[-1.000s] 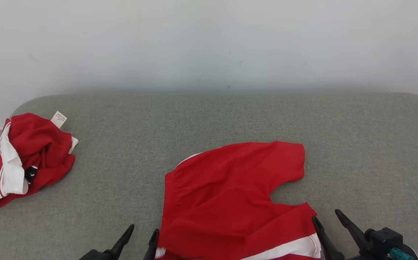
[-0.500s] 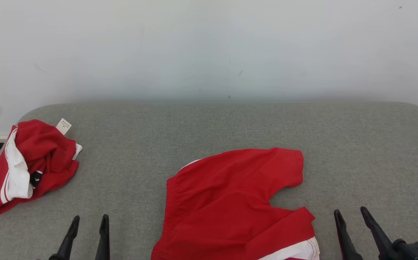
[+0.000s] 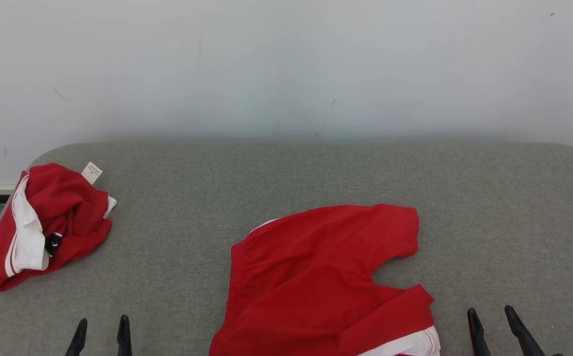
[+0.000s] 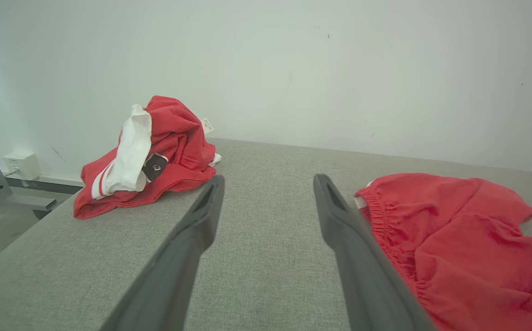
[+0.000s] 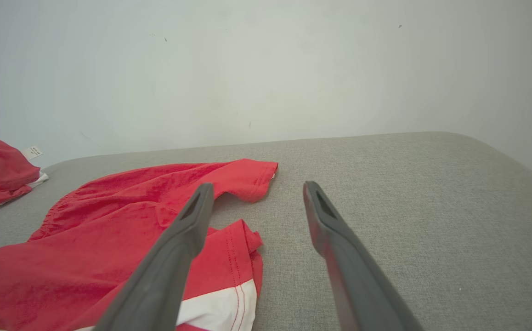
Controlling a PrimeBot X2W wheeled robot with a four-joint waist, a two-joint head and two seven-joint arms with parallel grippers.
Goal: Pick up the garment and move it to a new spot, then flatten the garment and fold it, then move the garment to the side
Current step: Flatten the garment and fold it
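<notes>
On the grey padded table [image 3: 316, 168], toward its near edge and about midway across, the red shorts [image 3: 316, 277] lie spread but rumpled; a second red garment [image 3: 54, 222] sits crumpled well apart at the left edge. The left gripper [image 3: 103, 321] and right gripper [image 3: 490, 311] flank the shorts, both with jaws wide apart and empty. The cloth looks light, limp and thin, so it should bunch and drag; pinching the gathered waistband [image 4: 385, 216] and a leg hem [image 5: 261, 177] seems soundest

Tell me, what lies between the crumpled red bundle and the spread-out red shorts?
Bare grey padding, seen in the head view, with the open left gripper at that view's bottom edge.
</notes>
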